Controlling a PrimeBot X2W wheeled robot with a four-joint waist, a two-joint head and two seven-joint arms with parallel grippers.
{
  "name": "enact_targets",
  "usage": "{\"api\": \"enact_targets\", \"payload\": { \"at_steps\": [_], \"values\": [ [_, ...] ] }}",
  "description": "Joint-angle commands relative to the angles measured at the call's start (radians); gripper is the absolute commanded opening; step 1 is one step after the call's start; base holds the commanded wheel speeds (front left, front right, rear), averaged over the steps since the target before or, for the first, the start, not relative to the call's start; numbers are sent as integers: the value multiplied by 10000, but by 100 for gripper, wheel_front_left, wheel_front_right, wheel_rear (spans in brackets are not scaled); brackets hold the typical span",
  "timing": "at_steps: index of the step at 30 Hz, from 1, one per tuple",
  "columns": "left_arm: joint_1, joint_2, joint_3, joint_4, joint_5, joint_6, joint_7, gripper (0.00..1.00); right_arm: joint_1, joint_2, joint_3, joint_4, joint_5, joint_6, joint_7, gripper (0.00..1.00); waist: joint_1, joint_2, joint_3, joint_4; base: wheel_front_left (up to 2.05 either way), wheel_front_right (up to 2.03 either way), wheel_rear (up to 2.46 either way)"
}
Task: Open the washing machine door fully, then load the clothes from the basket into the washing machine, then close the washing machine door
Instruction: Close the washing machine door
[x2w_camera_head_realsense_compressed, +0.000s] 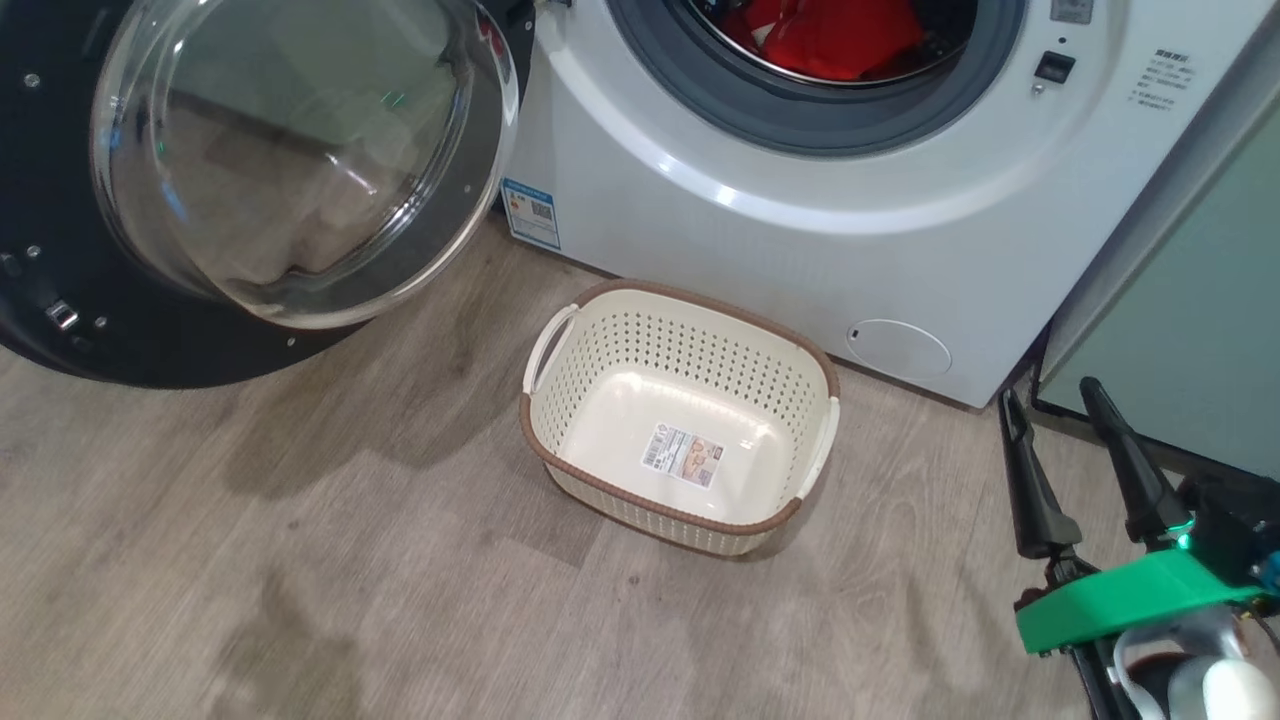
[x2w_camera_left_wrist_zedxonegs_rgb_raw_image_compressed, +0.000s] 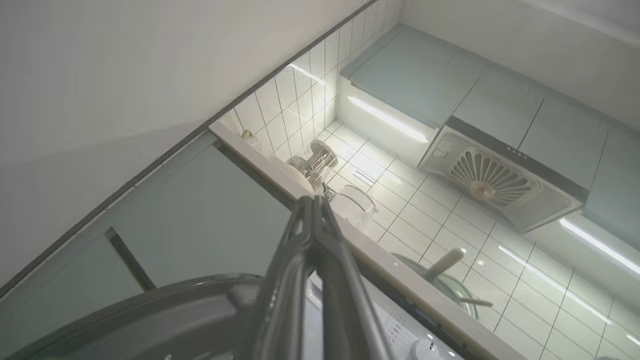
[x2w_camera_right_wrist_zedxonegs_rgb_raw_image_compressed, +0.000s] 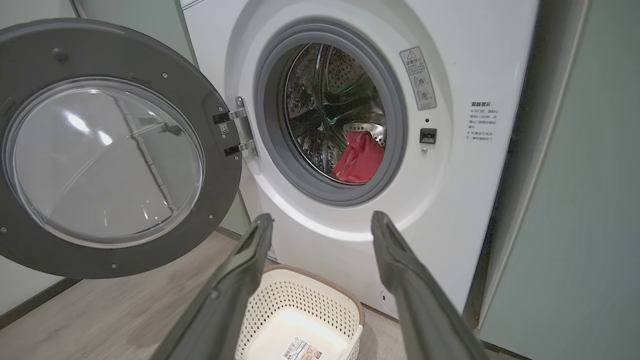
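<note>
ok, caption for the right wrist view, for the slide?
Open right fingers frame the washing machine: door swung wide, red clothes in the drum, basket empty below.

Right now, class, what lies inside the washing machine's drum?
Red clothes lie low in the steel drum of the washing machine. The grey gasket hides their lower edge.

Right gripper (x2w_camera_head_realsense_compressed: 1050, 392), 2 fingers spread wide, empty; left gripper (x2w_camera_left_wrist_zedxonegs_rgb_raw_image_compressed: 316, 200) pressed closed, pointing upward.
</note>
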Motion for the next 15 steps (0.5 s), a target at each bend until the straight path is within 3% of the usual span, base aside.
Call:
{"api": "enact_targets", "payload": {
  "at_steps": [1, 7, 15],
  "values": [
    [-706, 732, 612, 150, -364, 103, 223, 0, -531, -77, 215, -438, -81, 0, 81, 100, 0, 0, 67, -34, 0, 0, 0],
    [-2449, 2409, 1776, 3341, -1798, 532, 1019, 0, -803, -77, 392, -672, -275, 0, 283, 100, 0, 0, 460, -277, 0, 0, 0],
    [-3499, 3481, 2245, 6460, -2488, 460, 1547, 0, -1142, -77, 508, -885, -456, 0, 474, 100, 0, 0, 1010, -577, 0, 0, 0]
  ]
}}
